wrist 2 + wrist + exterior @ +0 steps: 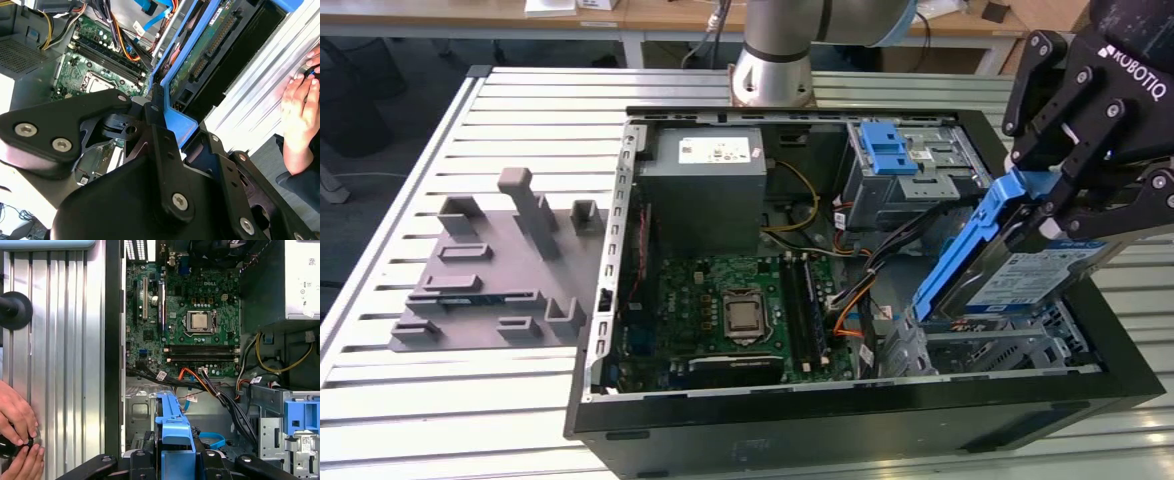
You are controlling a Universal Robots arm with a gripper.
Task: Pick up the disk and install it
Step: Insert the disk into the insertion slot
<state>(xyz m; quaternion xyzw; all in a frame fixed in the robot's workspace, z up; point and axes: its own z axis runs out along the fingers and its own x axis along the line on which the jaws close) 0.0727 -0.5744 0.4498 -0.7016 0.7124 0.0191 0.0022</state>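
Note:
The disk [1038,278], a silver drive with a white-and-blue label in a blue plastic bracket [958,252], hangs tilted at the exterior view's right. Its lower end dips toward the metal drive cage [987,350] in the front corner of the open computer case [854,412]. My gripper [1051,208] is shut on the disk's upper part. In the second wrist view the disk's green circuit side [210,45] and bracket [176,125] run away from my black fingers [152,107]. In the first wrist view the bracket [175,432] stands over the cage floor [142,412].
Inside the case lie the motherboard [734,300], loose cables [847,300], a grey power-supply box [707,170] and a rear bay with a blue latch [887,150]. A grey fixture [494,270] sits on the slatted table. A person's hands [17,417] rest beside the case.

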